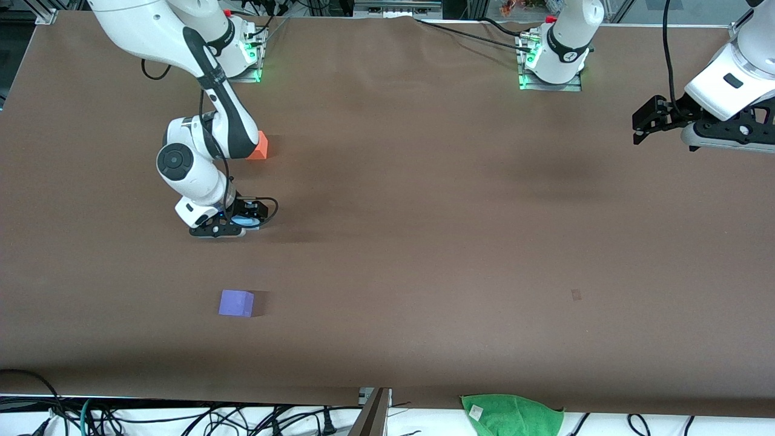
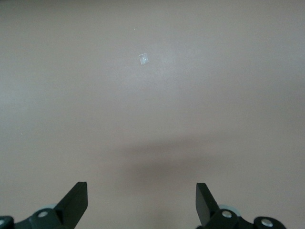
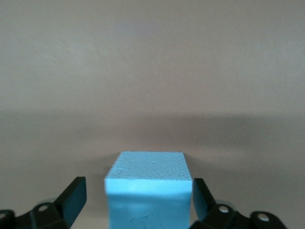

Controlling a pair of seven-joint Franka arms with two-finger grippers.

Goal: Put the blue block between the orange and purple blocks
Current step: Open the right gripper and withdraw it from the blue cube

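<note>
1. Right wrist view first: the blue block (image 3: 148,188) sits between the fingers of the right hand (image 3: 136,202); there is a clear gap on one side, while the other finger stands just beside or touching the block, so we read that hand as spread, or just letting go, and no longer pinching.
2. In the front view the right hand (image 1: 225,228) is low over the worktop (image 1: 424,212), between the orange block (image 1: 259,146) and the purple block (image 1: 236,303); the orange block lies farther from the front camera, the purple block nearer; the blue block is only glimpsed under the hand there, and it seems to rest on the worktop.
3. We judge the step in hand to be the release and retreat; we should lift straight up, with the fingers kept wide, until they are above the block's top face; any sideways drift could nudge the cube out of line.
4. We should check that the blue block stands roughly on the line between its two neighbours; it looks well apart from both.
5. The left hand (image 1: 643,126) waits in the air over the left arm's end of the worktop, fingers spread and holding nothing.
</note>
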